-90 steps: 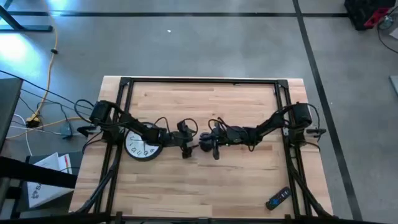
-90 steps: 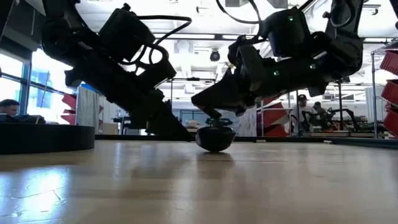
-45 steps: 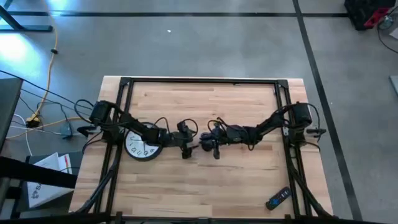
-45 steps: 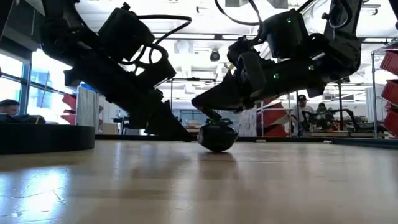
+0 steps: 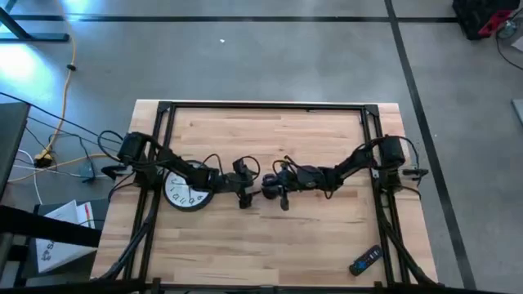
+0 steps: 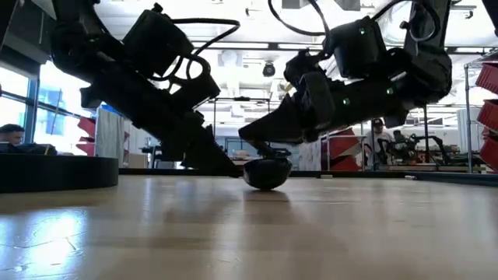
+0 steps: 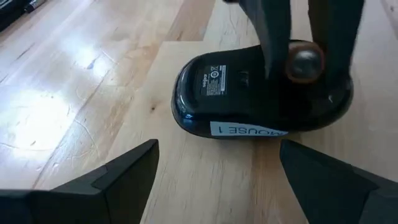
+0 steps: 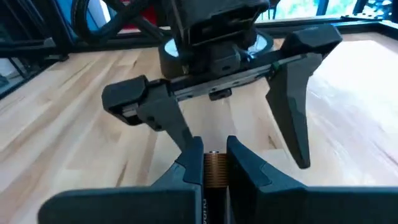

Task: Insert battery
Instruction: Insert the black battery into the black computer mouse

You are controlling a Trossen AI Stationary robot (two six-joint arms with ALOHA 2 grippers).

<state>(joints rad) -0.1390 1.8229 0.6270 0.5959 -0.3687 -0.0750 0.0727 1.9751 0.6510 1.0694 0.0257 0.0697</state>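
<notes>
Since half a second ago the right arm has dipped a little and the mouse (image 6: 267, 173), which was tipped up on the table, has settled lower and flatter under it. The mouse lies belly-up near the middle of the table (image 5: 270, 245), its underside label showing in the left wrist view (image 7: 261, 99). The battery (image 8: 215, 169) is pinched between the right gripper (image 8: 215, 163) fingers, which are closed on it, and its end (image 7: 303, 61) sits right at the mouse's underside; whether it is seated in the bay cannot be told. The left gripper (image 7: 217, 171) faces the mouse from its 9 o'clock side in the high view, fingers spread wide and touching nothing. A wall clock (image 5: 186, 193) lies at 9 o'clock beyond the left gripper, under the left arm, and a remote control (image 5: 365, 260) rests toward 4 o'clock near the table's edge.
</notes>
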